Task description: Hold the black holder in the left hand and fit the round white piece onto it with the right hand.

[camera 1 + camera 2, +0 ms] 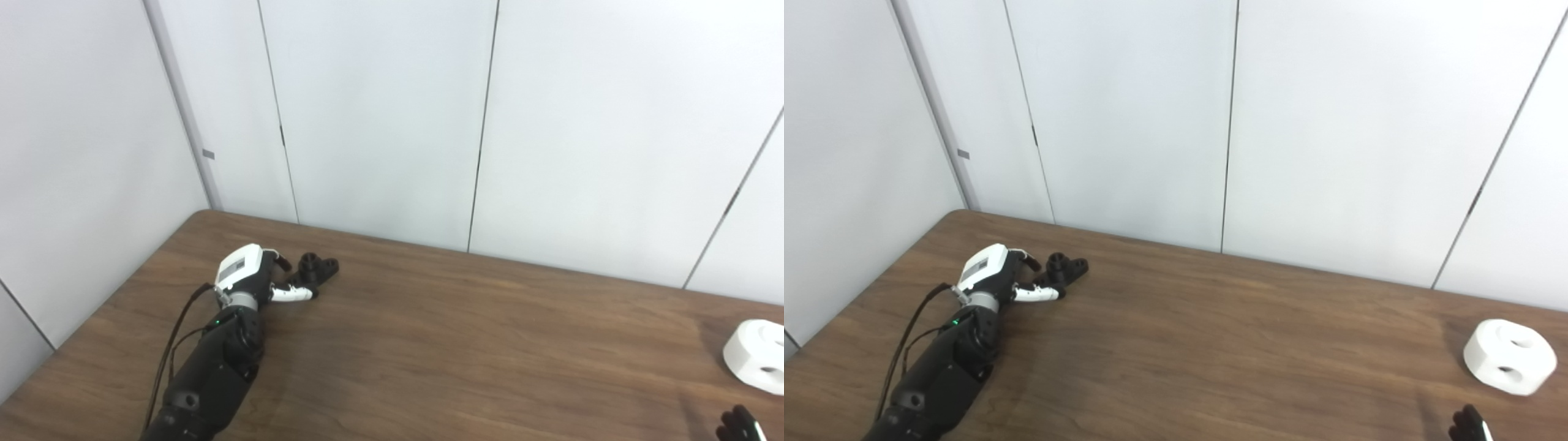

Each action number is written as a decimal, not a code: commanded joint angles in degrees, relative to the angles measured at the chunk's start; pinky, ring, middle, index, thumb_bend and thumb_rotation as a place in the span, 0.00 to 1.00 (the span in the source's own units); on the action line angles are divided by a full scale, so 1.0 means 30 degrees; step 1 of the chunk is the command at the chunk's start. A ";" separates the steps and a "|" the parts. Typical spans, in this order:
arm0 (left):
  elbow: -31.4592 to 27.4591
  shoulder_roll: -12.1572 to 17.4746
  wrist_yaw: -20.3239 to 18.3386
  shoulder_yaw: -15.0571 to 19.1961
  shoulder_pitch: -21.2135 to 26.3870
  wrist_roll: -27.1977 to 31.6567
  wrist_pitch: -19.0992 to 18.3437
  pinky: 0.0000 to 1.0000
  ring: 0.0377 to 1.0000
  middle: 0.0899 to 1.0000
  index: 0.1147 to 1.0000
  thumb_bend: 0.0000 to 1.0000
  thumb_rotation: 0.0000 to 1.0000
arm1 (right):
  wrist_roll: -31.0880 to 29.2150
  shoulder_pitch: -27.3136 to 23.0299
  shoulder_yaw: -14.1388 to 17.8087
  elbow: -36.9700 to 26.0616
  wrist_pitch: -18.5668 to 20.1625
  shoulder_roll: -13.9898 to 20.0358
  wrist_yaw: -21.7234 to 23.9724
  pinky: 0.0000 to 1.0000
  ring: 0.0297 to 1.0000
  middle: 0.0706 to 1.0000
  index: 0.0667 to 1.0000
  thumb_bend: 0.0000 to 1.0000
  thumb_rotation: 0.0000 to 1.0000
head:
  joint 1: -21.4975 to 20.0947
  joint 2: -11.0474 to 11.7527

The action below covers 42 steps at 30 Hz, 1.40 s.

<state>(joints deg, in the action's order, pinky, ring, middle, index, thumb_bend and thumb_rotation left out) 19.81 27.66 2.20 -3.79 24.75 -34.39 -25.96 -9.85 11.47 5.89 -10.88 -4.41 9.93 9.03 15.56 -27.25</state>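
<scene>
Only fingertips of right hand (1470, 424) visible, grip unreadable; left hand (257, 278) spread beside black holder (315, 269).

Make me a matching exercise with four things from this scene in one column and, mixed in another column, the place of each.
Things:
1. black holder
2. round white piece
3. left hand
4. right hand

Places:
A. bottom right corner, mostly out of view
B. right end of the table
C. far left of the table, ahead of the fingers
D. reaching at the black holder

Pairs: 1-C, 2-B, 3-D, 4-A
</scene>
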 commanded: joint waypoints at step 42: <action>-0.0302 0.0186 0.0548 0.0266 0.0528 0.1317 0.1326 1.00 0.96 0.82 0.42 0.52 0.05 | -0.0842 0.0785 0.0000 -0.0346 0.0512 -0.0483 -0.0272 1.00 1.00 1.00 1.00 0.60 1.00 | 0.0042 -0.0398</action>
<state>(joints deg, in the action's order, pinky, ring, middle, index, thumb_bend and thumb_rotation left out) 19.80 27.24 2.42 -3.59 24.77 -30.67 -23.35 -12.20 12.37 5.98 -12.11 -2.82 9.09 8.31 15.64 -28.30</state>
